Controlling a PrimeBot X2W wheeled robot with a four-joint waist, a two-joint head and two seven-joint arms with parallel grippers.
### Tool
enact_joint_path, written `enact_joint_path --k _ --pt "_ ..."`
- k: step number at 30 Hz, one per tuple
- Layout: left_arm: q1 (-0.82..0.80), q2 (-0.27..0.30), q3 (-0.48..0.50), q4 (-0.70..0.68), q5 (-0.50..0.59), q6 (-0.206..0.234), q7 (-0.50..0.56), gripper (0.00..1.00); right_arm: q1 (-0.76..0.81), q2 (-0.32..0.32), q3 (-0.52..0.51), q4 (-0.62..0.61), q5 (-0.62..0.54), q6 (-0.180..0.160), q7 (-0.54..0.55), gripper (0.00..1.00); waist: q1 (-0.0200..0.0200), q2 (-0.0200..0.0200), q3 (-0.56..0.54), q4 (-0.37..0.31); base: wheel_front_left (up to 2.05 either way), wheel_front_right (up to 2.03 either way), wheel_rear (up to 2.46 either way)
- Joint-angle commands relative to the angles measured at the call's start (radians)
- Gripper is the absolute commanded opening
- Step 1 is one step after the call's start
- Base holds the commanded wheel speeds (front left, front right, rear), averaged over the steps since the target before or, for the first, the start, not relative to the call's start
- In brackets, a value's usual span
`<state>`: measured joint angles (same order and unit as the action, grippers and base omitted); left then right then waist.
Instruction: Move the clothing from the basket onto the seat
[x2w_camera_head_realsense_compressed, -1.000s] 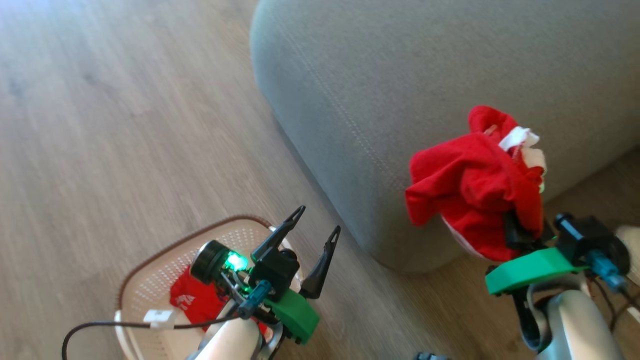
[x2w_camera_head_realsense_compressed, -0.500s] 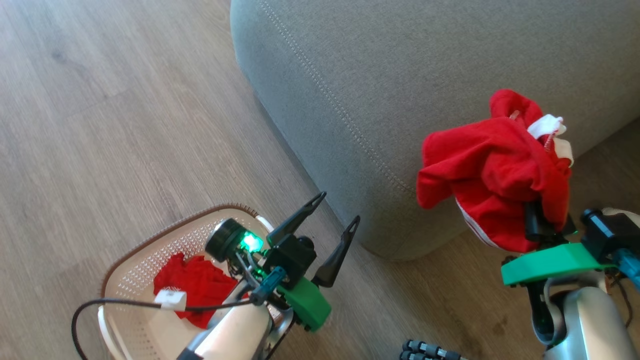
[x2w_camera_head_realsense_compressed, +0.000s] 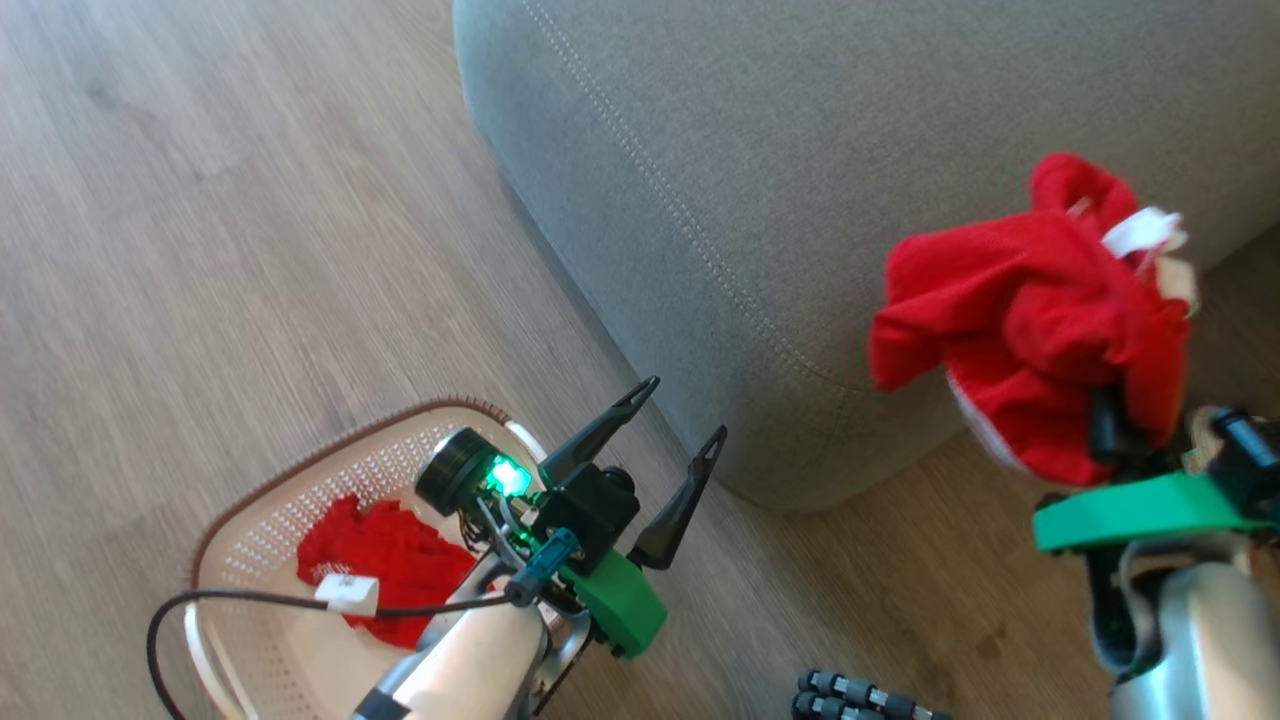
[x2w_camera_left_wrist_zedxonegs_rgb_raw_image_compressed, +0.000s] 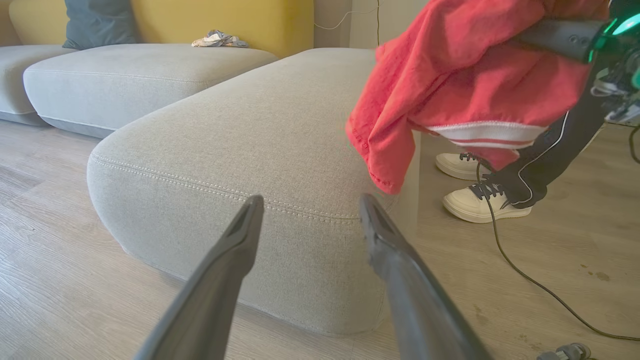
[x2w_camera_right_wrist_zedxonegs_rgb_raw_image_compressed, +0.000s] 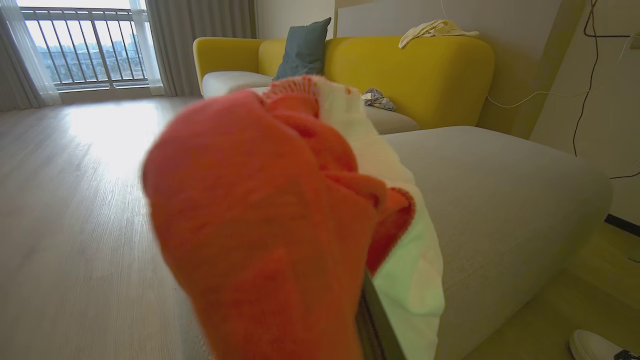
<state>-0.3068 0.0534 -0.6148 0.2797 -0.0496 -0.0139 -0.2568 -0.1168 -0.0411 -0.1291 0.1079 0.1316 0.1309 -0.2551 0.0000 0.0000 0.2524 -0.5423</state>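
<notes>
My right gripper is shut on a bright red garment with white parts, which hangs in the air against the near right side of the grey-green seat. The cloth hides that gripper's fingertips, and it covers them in the right wrist view too, as the red garment. A second red garment lies in the cream basket at the lower left. Over the basket's right end my left gripper stands open and empty, pointing at the seat's rounded corner.
Wood floor surrounds the seat. A person's white shoes stand on the floor right of the seat, with a black cable running past them. A yellow sofa with a blue cushion stands behind. A small dark ribbed wheel of my base stands on the floor.
The head view has shifted. Against the seat, my right gripper has carried the red garment up and to the right. The left gripper has shifted slightly, uncovering more of the garment in the basket.
</notes>
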Motion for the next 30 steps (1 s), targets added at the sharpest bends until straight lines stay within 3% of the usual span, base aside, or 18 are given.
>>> enact_joint_path --k 1,6,13,24,30 --pt "-0.041 -0.002 0.026 -0.024 0.011 0.003 -0.005 1.0 -0.061 -0.009 -0.007 -0.043 0.009 0.0 -0.007 0.0 0.0 0.0 0.018 -0.001 0.0 0.0 0.0" --pt "-0.055 0.02 0.02 -0.019 0.038 -0.003 -0.005 1.0 -0.177 -0.032 -0.058 -0.045 0.032 0.0 -0.007 0.0 0.0 0.0 0.084 -0.003 0.0 0.0 0.0" --pt "-0.091 0.079 0.01 -0.023 0.077 0.001 -0.005 1.0 -0.401 -0.128 -0.047 0.027 0.089 0.0 -0.007 0.0 0.0 0.0 0.216 -0.008 0.0 0.0 0.0" --pt "-0.164 0.145 -0.038 -0.035 0.117 -0.011 -0.005 1.0 -0.722 -0.246 -0.047 0.272 0.117 0.0 -0.007 0.0 0.0 0.0 0.388 0.059 0.0 0.0 0.0" --pt "-0.184 0.161 -0.038 -0.045 0.114 0.003 -0.005 1.0 -0.832 -0.261 -0.083 0.404 0.133 0.0 -0.007 0.0 0.0 0.0 0.443 0.103 0.0 0.0 0.0"
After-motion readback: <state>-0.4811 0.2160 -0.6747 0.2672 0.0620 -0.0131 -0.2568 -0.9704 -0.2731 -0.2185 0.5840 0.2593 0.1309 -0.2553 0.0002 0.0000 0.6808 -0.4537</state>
